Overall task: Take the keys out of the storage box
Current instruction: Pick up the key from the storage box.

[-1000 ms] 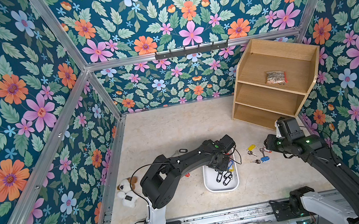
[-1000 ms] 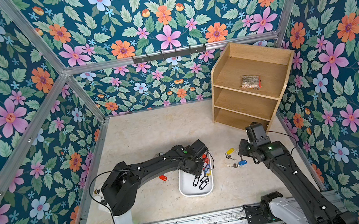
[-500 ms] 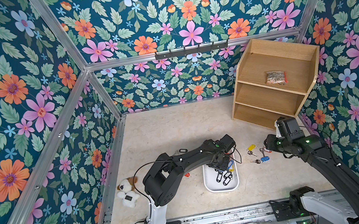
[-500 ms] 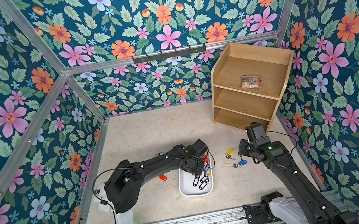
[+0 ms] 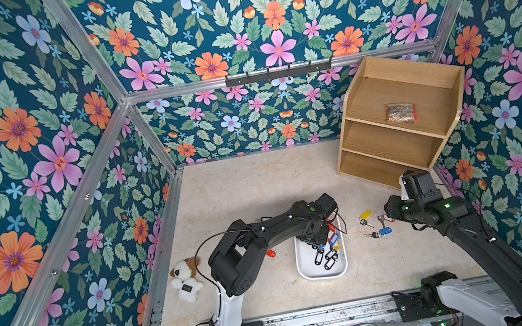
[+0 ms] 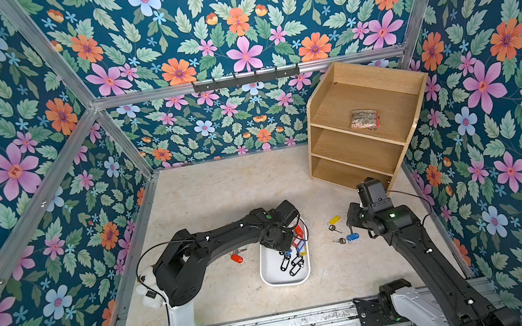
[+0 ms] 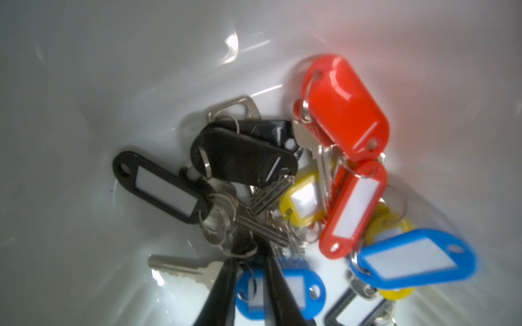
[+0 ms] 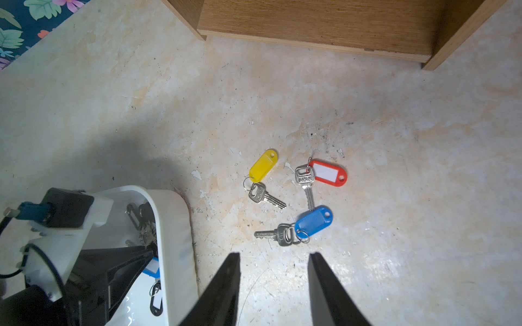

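The white storage box [image 5: 323, 276] [image 6: 284, 283] lies on the floor between the arms. A tangle of keys [image 5: 326, 254] [image 7: 347, 192] with red, blue, yellow and black tags fills its far half. My left gripper [image 5: 317, 244] [image 7: 248, 248] reaches down into the box, its tips still closing around a bunch of key rings. My right gripper [image 5: 390, 217] [image 8: 272, 254] hovers open over the floor right of the box. Just beyond its fingers lie a yellow-tagged key [image 8: 263, 165], a red-tagged key [image 8: 327, 173] and a blue-tagged key [image 8: 313, 221]. Another red-tagged key [image 5: 270, 253] lies left of the box.
A wooden shelf unit [image 5: 396, 118] stands at the back right with a clear bag [image 5: 401, 113] on its top shelf. A plush dog [image 5: 186, 280] sits by the left wall. A hook rail [image 5: 278, 73] runs along the back wall.
The left gripper's jaws are closing in on the key rings inside the box. The right arm has stayed where it was.
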